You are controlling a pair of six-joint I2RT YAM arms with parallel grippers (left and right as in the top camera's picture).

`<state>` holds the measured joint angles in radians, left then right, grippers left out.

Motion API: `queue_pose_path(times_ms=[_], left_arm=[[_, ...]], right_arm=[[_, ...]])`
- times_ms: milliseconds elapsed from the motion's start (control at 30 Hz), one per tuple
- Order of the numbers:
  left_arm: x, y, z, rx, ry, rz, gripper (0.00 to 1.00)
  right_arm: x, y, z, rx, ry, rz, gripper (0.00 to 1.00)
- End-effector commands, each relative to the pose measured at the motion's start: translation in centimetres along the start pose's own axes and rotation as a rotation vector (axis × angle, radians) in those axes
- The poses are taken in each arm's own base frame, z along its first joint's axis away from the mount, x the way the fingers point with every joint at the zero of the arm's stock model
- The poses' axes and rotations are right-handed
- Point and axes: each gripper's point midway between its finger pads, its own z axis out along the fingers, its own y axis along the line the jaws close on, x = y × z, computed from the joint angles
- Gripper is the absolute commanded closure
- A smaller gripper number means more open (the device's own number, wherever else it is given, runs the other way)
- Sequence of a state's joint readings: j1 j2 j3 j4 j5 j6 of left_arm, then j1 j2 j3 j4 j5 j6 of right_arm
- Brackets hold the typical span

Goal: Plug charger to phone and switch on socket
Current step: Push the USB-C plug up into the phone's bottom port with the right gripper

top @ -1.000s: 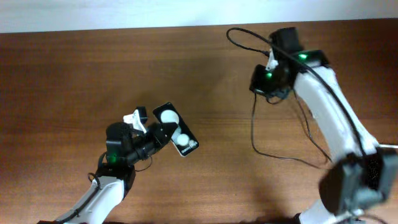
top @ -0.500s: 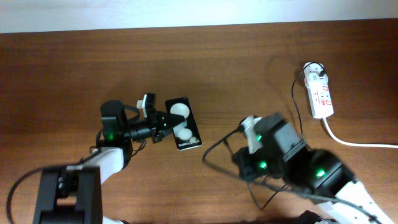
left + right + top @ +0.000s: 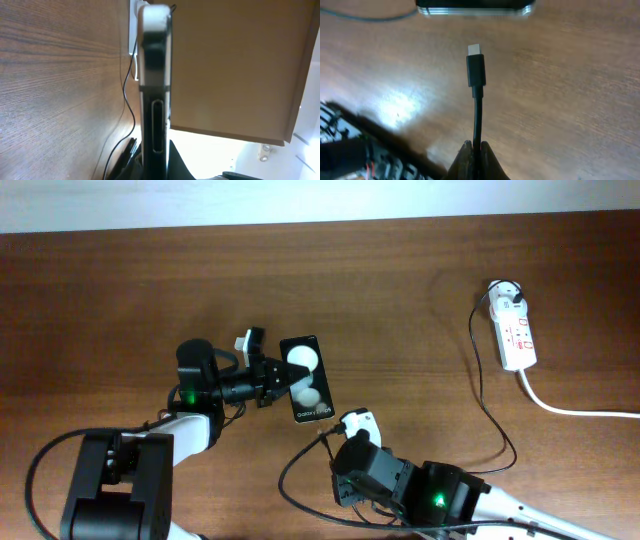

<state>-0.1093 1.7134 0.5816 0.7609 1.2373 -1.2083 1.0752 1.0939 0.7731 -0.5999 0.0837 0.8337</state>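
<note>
My left gripper [image 3: 274, 377] is shut on the phone [image 3: 306, 379], a black slab with two white round patches, and holds it flat over the table. In the left wrist view the phone [image 3: 155, 100] is edge-on with a slot in its side, clamped between the jaws [image 3: 155, 167]. My right gripper [image 3: 476, 150] is shut on the charger, a thin black cable. Its connector tip [image 3: 475, 67] points at the phone's edge [image 3: 475, 7] with a short gap between them. In the overhead view the right gripper [image 3: 336, 442] is just below the phone. The white socket [image 3: 515, 330] lies at the far right.
A thick white cord [image 3: 575, 409] runs from the socket to the right edge. The black cable [image 3: 483, 395] trails from the socket down the table and loops by the right arm [image 3: 410, 485]. A wooden panel [image 3: 235, 65] shows behind the phone.
The right arm has swung from the far right to the front middle, bringing the cable tip up to the phone. The left gripper has shifted the phone a little to the right.
</note>
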Motion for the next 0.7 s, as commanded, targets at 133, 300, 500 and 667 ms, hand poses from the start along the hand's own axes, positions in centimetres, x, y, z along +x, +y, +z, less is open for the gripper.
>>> queue_pose_path(times_ms=[133,300,500,667], left_arm=[[-0.41,-0.66,0.16,0.01,0.003,0.062,1.0],[-0.43,-0.66,0.16,0.01,0.002,0.061,1.0],[-0.72,-0.56,0.16,0.004,-0.015,0.019,1.0],[-0.72,-0.55,0.16,0.004,-0.015,0.015,1.0]], right_arm=[[-1.07,-0.06,0.14,0.014,-0.063,0.037,0.96],[-1.05,-0.03,0.14,0.013,-0.062,0.038,0.96],[-0.97,0.05,0.16,0.008,-0.057,0.038,0.96],[-0.89,0.0,0.42,0.014,-0.052,0.037,0.96]])
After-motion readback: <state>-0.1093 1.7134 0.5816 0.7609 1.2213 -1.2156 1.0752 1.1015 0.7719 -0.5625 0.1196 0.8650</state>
